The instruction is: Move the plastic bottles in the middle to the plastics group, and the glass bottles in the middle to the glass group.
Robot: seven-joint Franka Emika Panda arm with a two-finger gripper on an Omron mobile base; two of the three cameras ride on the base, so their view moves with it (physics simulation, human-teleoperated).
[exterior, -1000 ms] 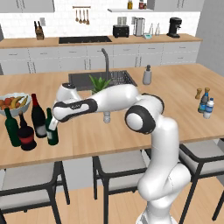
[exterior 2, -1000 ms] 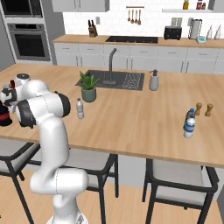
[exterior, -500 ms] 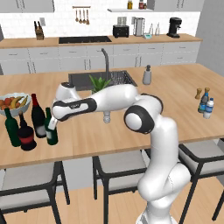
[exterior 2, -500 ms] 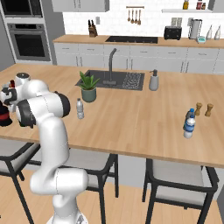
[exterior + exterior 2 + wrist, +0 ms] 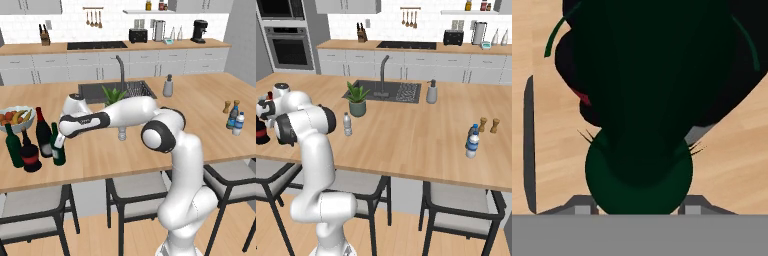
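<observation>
The gripper [image 5: 59,141] pinches the short green bottle [image 5: 58,151]. The bottle stands on the counter [image 5: 150,145], just beside the wine bottle [image 5: 43,133].

A home kitchen: wooden island [image 5: 200,107] with sink [image 5: 112,90] at 12 o'clock, stools [image 5: 137,192] at 6, oven [image 5: 288,47] at 10, toaster [image 5: 137,35] and coffee maker [image 5: 200,31] behind.

The hand [image 5: 59,141] covers the neck of the shorter dark green bottle [image 5: 58,154]; in the hand view that bottle [image 5: 639,172] blocks whatever stands behind it.
</observation>
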